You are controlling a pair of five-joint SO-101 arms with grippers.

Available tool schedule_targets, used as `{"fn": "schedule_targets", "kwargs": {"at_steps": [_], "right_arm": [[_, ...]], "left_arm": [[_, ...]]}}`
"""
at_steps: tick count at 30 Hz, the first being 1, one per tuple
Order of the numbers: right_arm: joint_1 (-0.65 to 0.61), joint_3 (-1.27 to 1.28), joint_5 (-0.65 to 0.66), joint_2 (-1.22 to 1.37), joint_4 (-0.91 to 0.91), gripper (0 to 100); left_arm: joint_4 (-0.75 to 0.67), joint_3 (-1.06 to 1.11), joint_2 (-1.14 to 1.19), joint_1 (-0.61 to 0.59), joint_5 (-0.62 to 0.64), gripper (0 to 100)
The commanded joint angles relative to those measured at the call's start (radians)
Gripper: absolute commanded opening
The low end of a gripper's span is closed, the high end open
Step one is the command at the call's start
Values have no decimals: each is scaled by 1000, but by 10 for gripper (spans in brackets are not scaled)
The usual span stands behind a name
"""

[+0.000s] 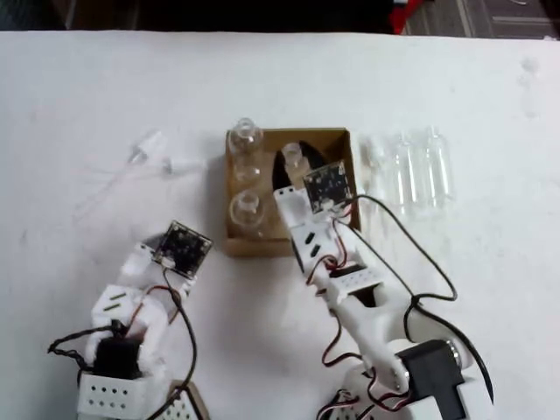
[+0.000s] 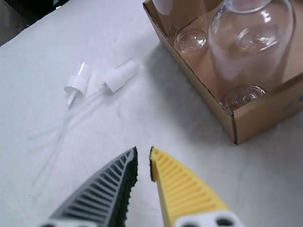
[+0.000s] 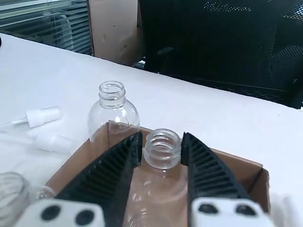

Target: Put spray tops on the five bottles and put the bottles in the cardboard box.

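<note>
**A:** Left arm status?
**B:** Left gripper (image 2: 143, 158) hung over the table (image 1: 87, 87) at 7 o'clock of the cardboard box (image 1: 258, 243). The black and yellow fingers were nearly pressed together, with only a sliver of gap and nothing between them.
**A:** Right arm?
**B:** Right gripper (image 3: 161, 139) was over the box, fingers pinching the neck of the held bottle (image 3: 162, 152). That bottle stood upright inside, around the box's middle, slightly toward 12 o'clock, neck open.
**A:** Anything else in the box?
**B:** Near bottle (image 1: 247, 207) stood upright at the box's 8 o'clock, against the wall. Far bottle (image 1: 245, 136) stood at the 11 o'clock corner. Both necks were open.
**A:** Where were the tops?
**B:** First spray top (image 1: 150, 144) and second spray top (image 1: 185, 164) lay on the table at 9 to 10 o'clock of the box, near each other and apart from the box.
**A:** Other side?
**B:** A row of clear bottles (image 1: 411, 175) sat just beside the box at 3 o'clock. I couldn't tell whether they were capped.
</note>
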Motion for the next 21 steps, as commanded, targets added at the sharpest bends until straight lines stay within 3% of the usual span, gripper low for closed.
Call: {"fn": "schedule_targets", "kwargs": {"at_steps": [1, 9, 15, 21], "right_arm": [[-7, -12, 14, -12, -21, 113], [-7, -11, 14, -30, -25, 113], [2, 94, 9, -321, -1, 113], [4, 132, 6, -650, 305, 113]], "left_arm": [[6, -2, -13, 5, -6, 56], [6, -2, -13, 5, -6, 56], [6, -2, -13, 5, -6, 57], [6, -2, -13, 10, -6, 57]]}}
